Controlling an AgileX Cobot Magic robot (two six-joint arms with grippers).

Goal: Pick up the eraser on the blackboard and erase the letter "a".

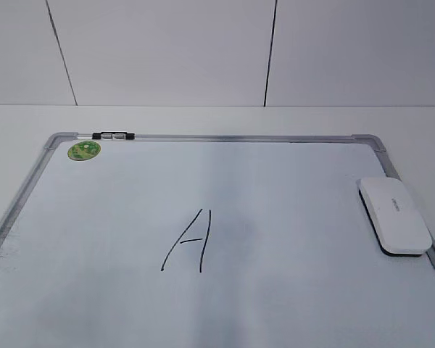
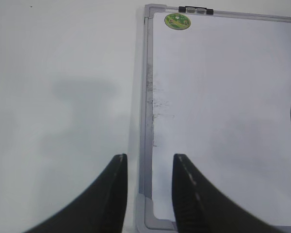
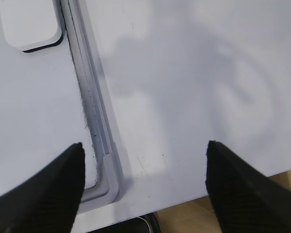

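The blackboard (image 1: 290, 217), a white dry-erase surface in a grey metal frame, lies flat on a white table (image 1: 203, 119). The only writing visible on it is a tall angular capital "A" (image 1: 188, 241) in thin black marker, near the middle of the board. No lowercase letter can be made out in any view.

The eraser (image 1: 394, 215) rests on the board at its right edge, white top up with small grey lettering, black felt showing along the lower rim. It lies well apart from the capital. In the right wrist view one rounded corner of the eraser (image 3: 31, 24) sits just inside the frame rail.

A round green sticker (image 1: 83, 150) is fixed in the far left corner. Beside it a small black-and-silver clip sits on the top frame.

Left gripper (image 2: 148, 194): jaws set at a narrow gap, holding nothing, hanging over the board's left frame rail near its near corner cap.

Right gripper (image 3: 143, 187): jaws spread wide, holding nothing, hanging over the board's right frame corner and the bare table beside it. Neither gripper touches the eraser.
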